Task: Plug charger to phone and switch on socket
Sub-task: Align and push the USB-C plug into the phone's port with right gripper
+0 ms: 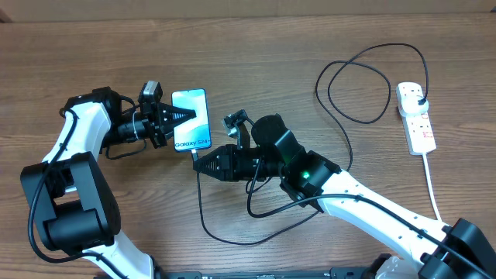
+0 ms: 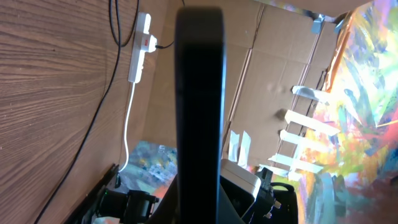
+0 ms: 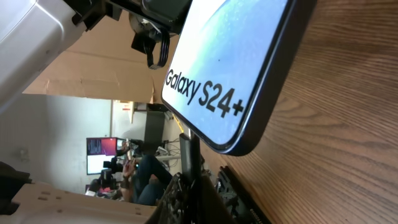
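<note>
The phone (image 1: 195, 108) shows a light blue screen reading "Galaxy S24". My left gripper (image 1: 177, 115) is shut on its left edge and holds it tilted up off the table. In the left wrist view the phone (image 2: 199, 93) is a dark edge-on bar between my fingers (image 2: 200, 208). My right gripper (image 1: 200, 163) is shut on the connector end of the charger cable (image 1: 203, 217), just below the phone's bottom edge. In the right wrist view the connector (image 3: 189, 149) stands out of my fingers (image 3: 198, 186), just short of the phone (image 3: 224, 62). The socket (image 1: 417, 120) lies far right with the white plug (image 1: 419, 98) in it.
The charger cable loops widely across the table's middle right (image 1: 360, 120). The socket's thick white cord (image 1: 434, 194) runs down to the front edge. The socket also shows in the left wrist view (image 2: 142, 46). Cardboard and clutter lie beyond the table.
</note>
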`<state>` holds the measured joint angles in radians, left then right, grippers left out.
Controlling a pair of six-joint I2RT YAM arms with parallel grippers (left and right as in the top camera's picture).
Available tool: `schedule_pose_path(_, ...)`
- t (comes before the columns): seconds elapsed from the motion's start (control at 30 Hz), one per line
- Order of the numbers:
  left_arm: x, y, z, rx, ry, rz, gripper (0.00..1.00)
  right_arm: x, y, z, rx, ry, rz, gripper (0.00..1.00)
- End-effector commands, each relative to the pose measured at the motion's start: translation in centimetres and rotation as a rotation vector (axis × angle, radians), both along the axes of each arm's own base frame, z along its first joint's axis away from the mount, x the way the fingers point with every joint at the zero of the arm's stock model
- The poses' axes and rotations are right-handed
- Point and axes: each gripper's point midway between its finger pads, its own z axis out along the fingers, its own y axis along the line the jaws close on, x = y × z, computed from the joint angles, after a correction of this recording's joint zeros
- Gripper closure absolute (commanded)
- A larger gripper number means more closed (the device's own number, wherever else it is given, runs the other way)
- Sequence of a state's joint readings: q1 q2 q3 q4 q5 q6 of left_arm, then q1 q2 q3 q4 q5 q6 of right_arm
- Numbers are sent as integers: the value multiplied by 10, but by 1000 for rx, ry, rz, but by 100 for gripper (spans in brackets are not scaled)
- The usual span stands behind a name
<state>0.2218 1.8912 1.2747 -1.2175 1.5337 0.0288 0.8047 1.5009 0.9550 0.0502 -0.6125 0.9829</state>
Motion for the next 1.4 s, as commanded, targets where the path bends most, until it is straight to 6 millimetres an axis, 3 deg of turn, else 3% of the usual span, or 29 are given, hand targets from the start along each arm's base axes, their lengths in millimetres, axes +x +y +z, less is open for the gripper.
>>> schedule_pose_path(0.0,3,-2,12,-34,-57,4,96,12,-5,-6,-17,30,-60,96)
schedule_pose_path(0.8,1,-10,12,-13,-158,-22,96,41,-16,-16,-73,22,-251,96)
schedule_pose_path(1.37,-5,-22,4,36,-204,-72,96,43,-19,-18,-83,-7,-219,96)
